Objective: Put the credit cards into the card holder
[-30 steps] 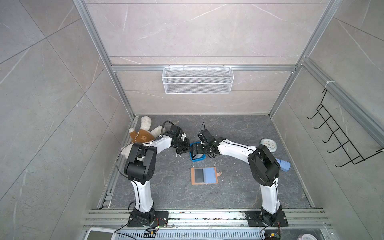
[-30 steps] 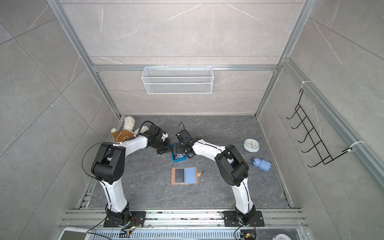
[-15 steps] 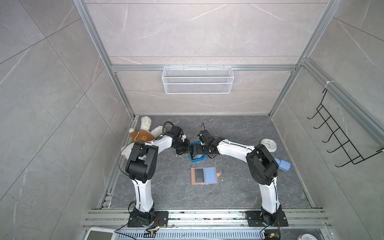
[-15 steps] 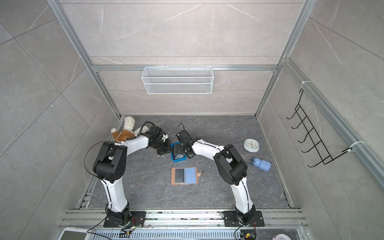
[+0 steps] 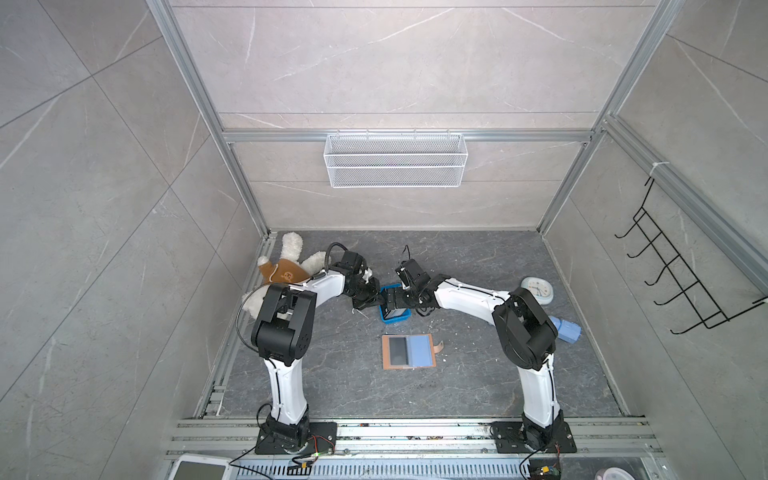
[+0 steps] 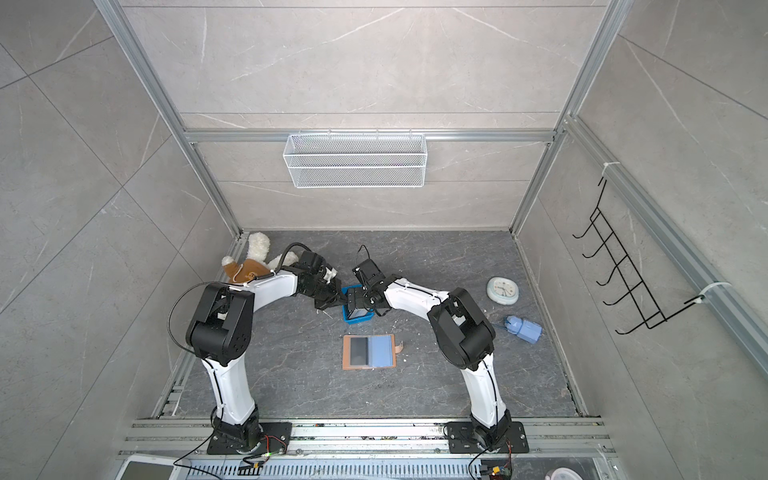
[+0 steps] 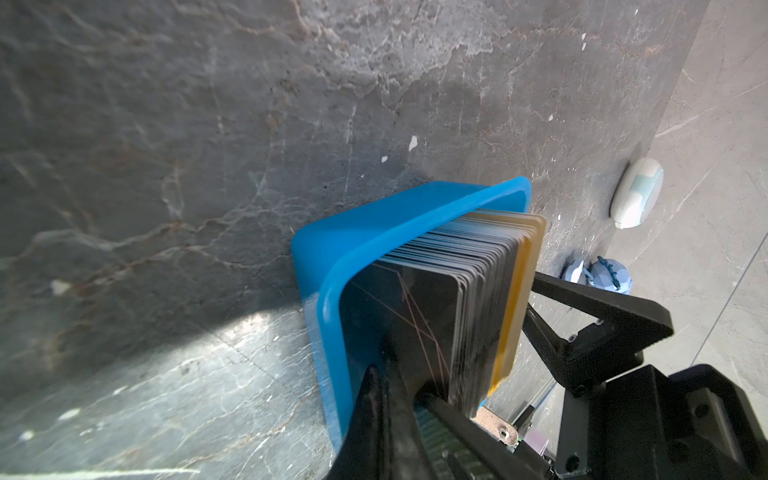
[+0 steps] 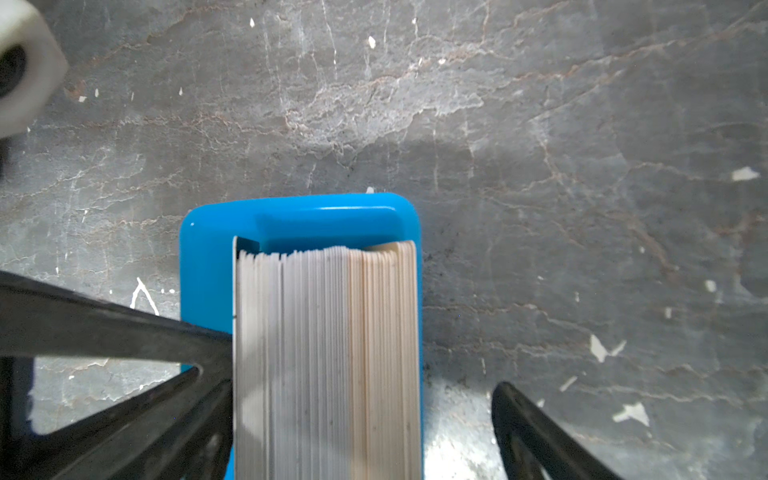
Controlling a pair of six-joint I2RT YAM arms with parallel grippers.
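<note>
Credit cards (image 7: 436, 299) upright in blue tray (image 7: 374, 224); left gripper (image 7: 395, 382) closed against them, right gripper (image 8: 361, 380) open astride.

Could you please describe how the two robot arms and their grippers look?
Both the left arm and the right arm have smooth white shells, bulky black joint housings and black base plates. A black cable loops near each wrist. The left gripper and the right gripper are black, with tapering fingers.

Blue tray (image 5: 397, 329) mid table (image 5: 457, 374); plush toy (image 5: 291, 249) far-left corner; pale clock (image 5: 537, 289) at right, blue container (image 5: 565, 329) nr it; wire basket (image 5: 395, 164) & hook rack (image 5: 681, 282) on walls.
</note>
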